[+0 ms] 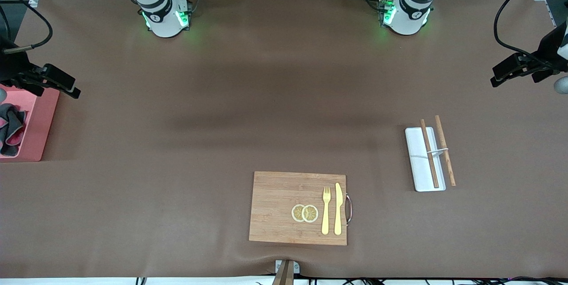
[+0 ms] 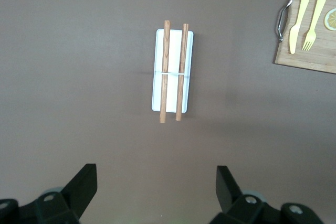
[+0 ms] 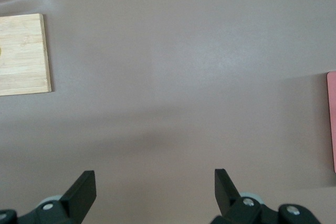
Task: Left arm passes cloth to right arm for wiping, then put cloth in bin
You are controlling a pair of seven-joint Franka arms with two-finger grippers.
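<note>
The pink bin (image 1: 39, 129) stands at the right arm's end of the table. The cloth (image 1: 10, 128), dark grey with pink-red showing, lies crumpled inside it. My right gripper (image 1: 57, 89) hangs open and empty above the table beside the bin's edge. In the right wrist view its fingers (image 3: 84, 190) stand wide apart over bare table, and only a strip of the bin (image 3: 332, 124) shows. My left gripper (image 1: 510, 78) is open and empty, up in the air at the left arm's end of the table. In the left wrist view the left gripper (image 2: 156, 182) holds nothing.
A wooden cutting board (image 1: 279, 205) with two lemon slices (image 1: 305, 213), a yellow fork (image 1: 326, 210) and a knife (image 1: 338, 208) lies near the front camera. A flat white tray (image 1: 419, 160) with two wooden chopsticks (image 1: 429, 153) lies toward the left arm's end.
</note>
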